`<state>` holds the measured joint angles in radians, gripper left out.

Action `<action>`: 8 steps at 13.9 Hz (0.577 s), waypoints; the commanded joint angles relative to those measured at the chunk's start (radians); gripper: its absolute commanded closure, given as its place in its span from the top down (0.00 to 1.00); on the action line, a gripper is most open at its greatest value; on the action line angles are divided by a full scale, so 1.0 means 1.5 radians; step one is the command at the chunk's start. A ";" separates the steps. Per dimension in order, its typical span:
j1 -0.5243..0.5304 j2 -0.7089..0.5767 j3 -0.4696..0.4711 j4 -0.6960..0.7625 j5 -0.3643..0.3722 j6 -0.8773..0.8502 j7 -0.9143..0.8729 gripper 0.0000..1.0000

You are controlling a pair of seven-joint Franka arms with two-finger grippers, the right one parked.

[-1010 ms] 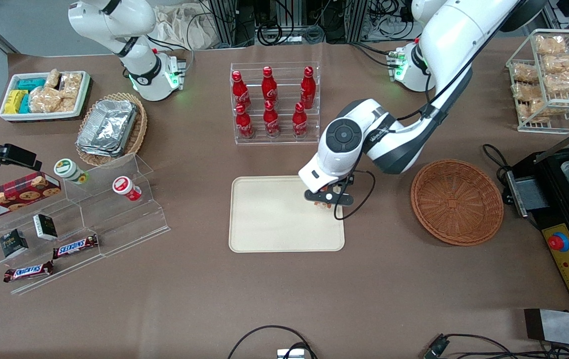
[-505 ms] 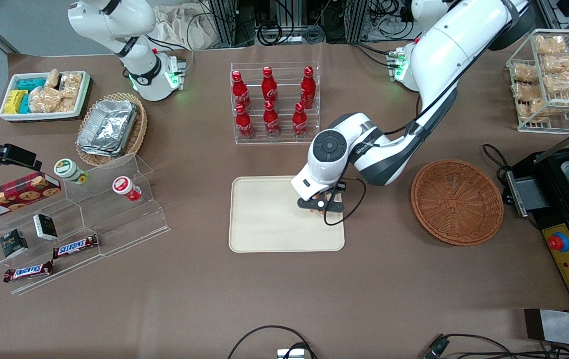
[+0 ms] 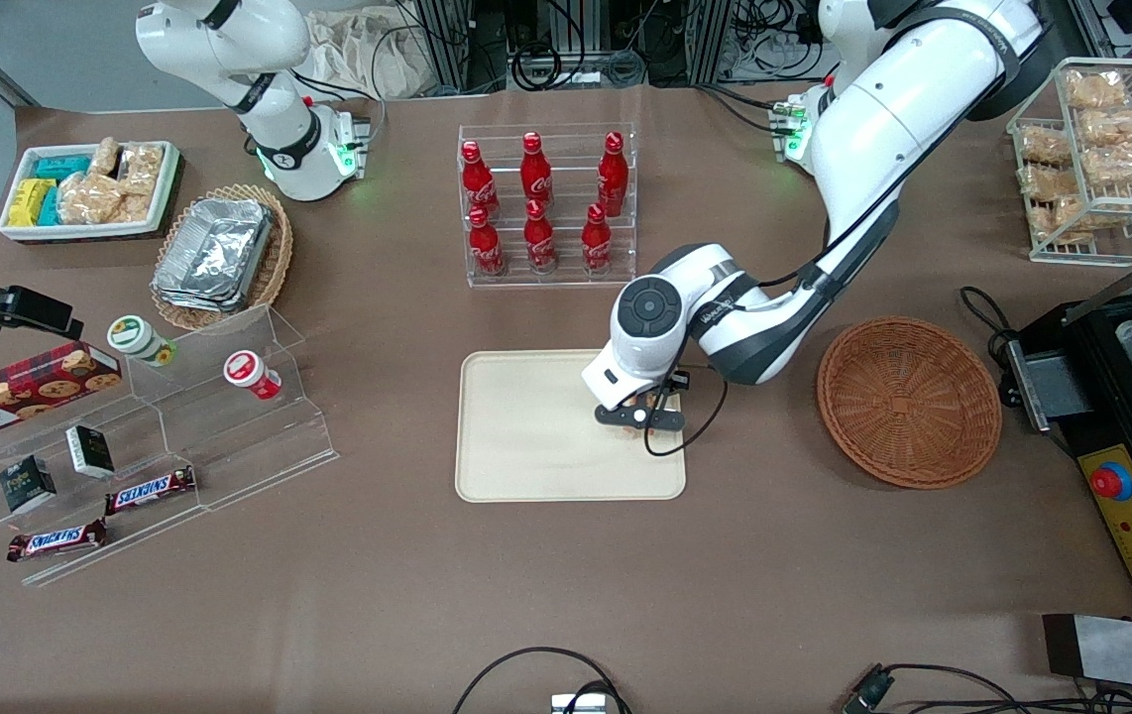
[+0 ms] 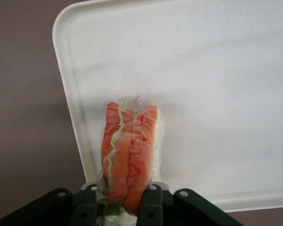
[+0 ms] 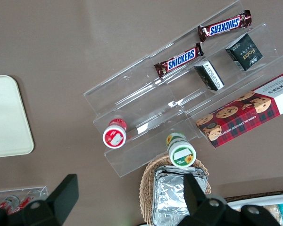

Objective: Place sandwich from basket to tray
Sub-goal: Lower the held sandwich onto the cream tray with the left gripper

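The tool [image 4: 129,207] is closed on the wrapped sandwich [image 4: 129,155] above the tray [image 4: 217,70]; it seems light, soft and slippery, best pinched gently across its bread faces.

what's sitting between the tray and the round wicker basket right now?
Only bare brown tabletop and a loop of the arm's black cable, per the front view. The basket is empty; the gripper holds the sandwich over the tray.
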<state>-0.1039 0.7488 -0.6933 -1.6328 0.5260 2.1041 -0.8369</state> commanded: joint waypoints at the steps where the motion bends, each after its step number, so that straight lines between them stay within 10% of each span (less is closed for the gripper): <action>1: -0.012 0.020 0.003 0.027 0.018 -0.004 -0.021 0.27; 7: -0.020 0.046 0.003 0.042 0.058 -0.004 -0.062 0.32; 8: -0.020 0.046 0.003 0.042 0.058 -0.004 -0.062 0.47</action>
<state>-0.1153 0.7904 -0.6934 -1.6062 0.5876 2.1041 -0.9039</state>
